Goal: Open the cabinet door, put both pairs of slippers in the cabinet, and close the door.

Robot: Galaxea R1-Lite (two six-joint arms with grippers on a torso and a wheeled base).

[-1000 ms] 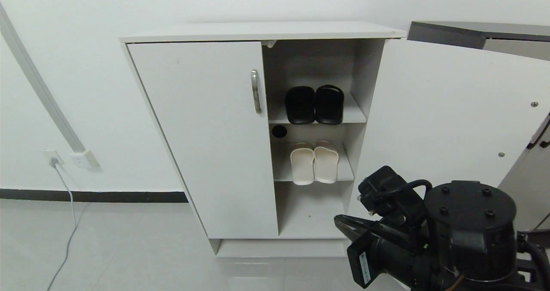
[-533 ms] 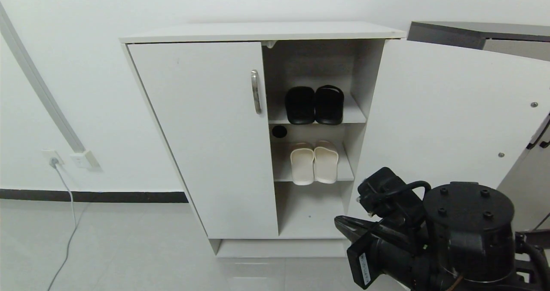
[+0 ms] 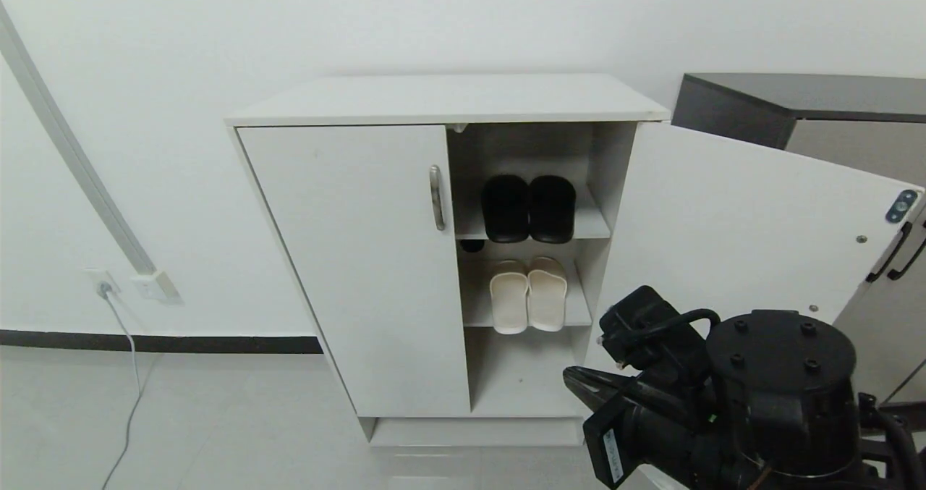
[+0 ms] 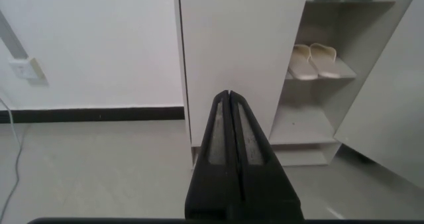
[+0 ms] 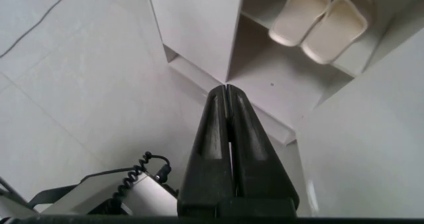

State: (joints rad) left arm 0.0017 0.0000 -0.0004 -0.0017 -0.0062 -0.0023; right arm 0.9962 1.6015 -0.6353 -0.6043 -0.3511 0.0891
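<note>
Already both pairs sit in the cabinet [image 3: 448, 99], black slippers [image 3: 528, 208] above, white slippers [image 3: 528, 294] at six o'clock beneath. Left tool [image 4: 229, 95] and right tool [image 5: 227, 90] are clenched, empty. Closing, the door [image 3: 731, 222] at three o'clock might catch overhanging white heels.

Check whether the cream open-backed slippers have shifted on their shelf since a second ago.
No. The cream open-backed slippers sit at the front edge of the middle shelf, under the black slippers, as before; the whole view shifted, so the camera moved.

Cabinet [image 3: 347, 258] of matt white board, metal handle [image 3: 436, 197], smooth plastic cream slippers [image 3: 512, 298], glossy floor tiles [image 3: 217, 432].
</note>
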